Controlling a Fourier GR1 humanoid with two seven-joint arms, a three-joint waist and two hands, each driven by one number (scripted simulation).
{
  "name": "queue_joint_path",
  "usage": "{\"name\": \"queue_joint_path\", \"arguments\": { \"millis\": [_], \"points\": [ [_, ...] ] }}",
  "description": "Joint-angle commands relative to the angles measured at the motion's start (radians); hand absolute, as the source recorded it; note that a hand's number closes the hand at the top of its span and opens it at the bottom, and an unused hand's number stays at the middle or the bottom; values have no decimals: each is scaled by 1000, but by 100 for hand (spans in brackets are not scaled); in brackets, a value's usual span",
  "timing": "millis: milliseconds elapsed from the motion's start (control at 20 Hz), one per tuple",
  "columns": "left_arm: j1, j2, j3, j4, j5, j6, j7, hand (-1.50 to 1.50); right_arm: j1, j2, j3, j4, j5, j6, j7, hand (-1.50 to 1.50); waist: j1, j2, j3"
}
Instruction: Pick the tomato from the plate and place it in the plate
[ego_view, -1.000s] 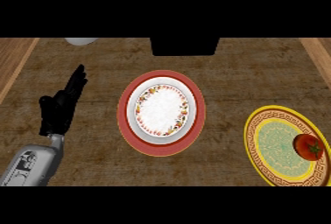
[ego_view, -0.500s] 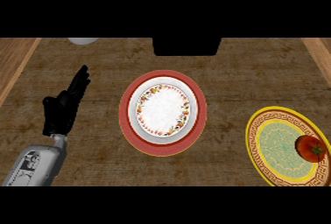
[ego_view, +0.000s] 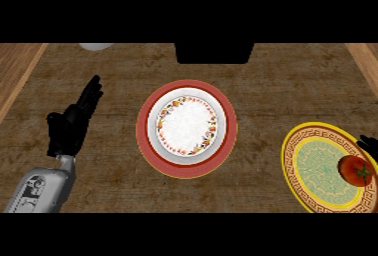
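Note:
A red tomato (ego_view: 356, 170) lies on the right side of a yellow plate (ego_view: 317, 170) with a green patterned middle, at the right of the counter. In the middle sits a red-rimmed plate (ego_view: 187, 128) with a white, flower-edged centre and nothing on it. My left hand (ego_view: 71, 123) rests open at the left, fingers pointing up, well away from both plates. A small black part of my right hand (ego_view: 368, 145) shows at the right edge, just above the tomato; whether it touches the tomato cannot be told.
A dark box (ego_view: 214, 52) stands at the back centre and a pale round object (ego_view: 96, 46) at the back left. Wooden edges (ego_view: 18, 75) run along both sides of the counter.
A black part of the right hand has come into view at the right edge beside the tomato. The left hand stays where it was.

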Motion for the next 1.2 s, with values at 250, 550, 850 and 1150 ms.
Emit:
{"name": "queue_joint_path", "arguments": {
  "millis": [250,550,850,1150],
  "points": [
    [-1,-16,53,-25,-21,-53,34,0,-169,53,13,248,133,-27,-56,-150,1,0,0],
    [-47,-71,65,124,-66,-56,-75,0,-261,78,-2,460,187,-89,-110,-150,-1,2,0],
    [29,-47,103,-3,-60,-88,-19,0,-238,95,-38,449,192,-177,-181,150,-1,0,0],
    [-56,-59,126,19,-72,-97,37,0,-313,149,-30,545,229,-265,-189,150,0,0,0]
  ]
}}
